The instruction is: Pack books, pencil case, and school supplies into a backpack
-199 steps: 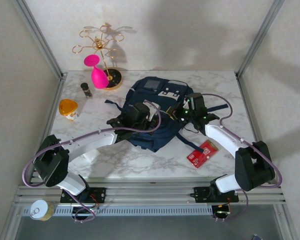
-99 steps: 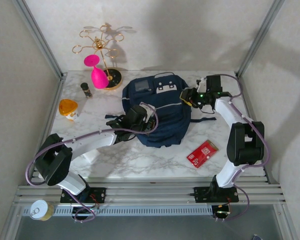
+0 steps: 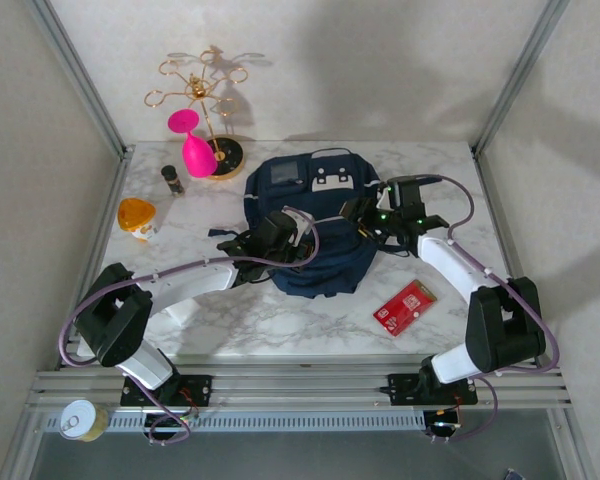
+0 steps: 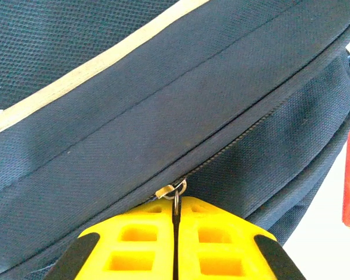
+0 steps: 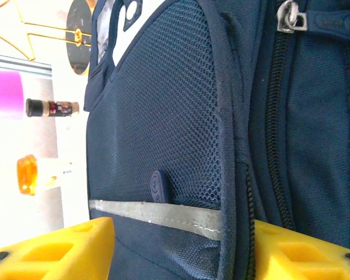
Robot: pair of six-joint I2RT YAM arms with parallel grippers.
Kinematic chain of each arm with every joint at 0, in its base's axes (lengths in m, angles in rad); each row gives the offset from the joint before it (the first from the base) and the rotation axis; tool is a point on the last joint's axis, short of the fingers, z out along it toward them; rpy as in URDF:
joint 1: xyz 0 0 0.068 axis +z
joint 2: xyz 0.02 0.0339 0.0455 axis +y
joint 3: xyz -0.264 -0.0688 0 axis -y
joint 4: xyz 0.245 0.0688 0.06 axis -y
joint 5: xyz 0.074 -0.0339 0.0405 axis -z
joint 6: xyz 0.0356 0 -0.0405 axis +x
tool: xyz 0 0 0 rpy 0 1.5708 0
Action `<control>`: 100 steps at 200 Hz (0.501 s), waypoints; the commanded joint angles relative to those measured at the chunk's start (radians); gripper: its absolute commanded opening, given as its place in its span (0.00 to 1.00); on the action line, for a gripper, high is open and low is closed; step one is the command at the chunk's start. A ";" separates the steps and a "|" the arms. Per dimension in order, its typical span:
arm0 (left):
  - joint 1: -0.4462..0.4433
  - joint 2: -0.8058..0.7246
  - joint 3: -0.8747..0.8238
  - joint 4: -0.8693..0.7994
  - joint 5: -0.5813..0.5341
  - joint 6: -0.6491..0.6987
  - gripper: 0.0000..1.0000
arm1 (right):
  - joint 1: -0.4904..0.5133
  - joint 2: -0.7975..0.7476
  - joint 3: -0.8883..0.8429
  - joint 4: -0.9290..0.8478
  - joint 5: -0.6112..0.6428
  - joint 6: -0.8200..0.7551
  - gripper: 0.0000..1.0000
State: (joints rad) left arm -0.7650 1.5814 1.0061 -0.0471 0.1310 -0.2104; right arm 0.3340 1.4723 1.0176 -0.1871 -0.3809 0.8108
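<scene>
Marble worktop (image 3: 280,330): navy backpack (image 3: 315,200) lies mid-worktop, between both arms. Left arm reaches in low from near left. Left tool (image 4: 175,204) is pinched tight on the zipper pull (image 4: 176,189); the zip track (image 4: 239,137) runs away up-right from it and looks closed ahead. Right arm bends in from the right. Right tool (image 5: 181,228) is wide, astride the backpack's side, gripping nothing. Red supplies packet (image 3: 405,307) lies slanted on the worktop, near-right of the backpack, closest to the right arm.
</scene>
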 commanded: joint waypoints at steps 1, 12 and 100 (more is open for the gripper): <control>-0.013 0.000 0.029 0.047 0.029 -0.006 0.00 | 0.054 -0.024 0.107 -0.063 0.074 0.002 0.57; -0.011 -0.001 0.026 0.045 0.022 -0.001 0.00 | 0.071 -0.023 0.131 -0.081 0.126 -0.012 0.54; -0.008 -0.018 0.013 0.012 -0.008 0.012 0.00 | 0.105 0.025 0.136 -0.020 0.138 -0.059 0.17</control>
State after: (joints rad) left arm -0.7639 1.5814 1.0058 -0.0486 0.1081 -0.2100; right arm 0.4549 1.4887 1.1385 -0.3042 -0.1268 0.7719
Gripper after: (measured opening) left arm 0.060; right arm 0.236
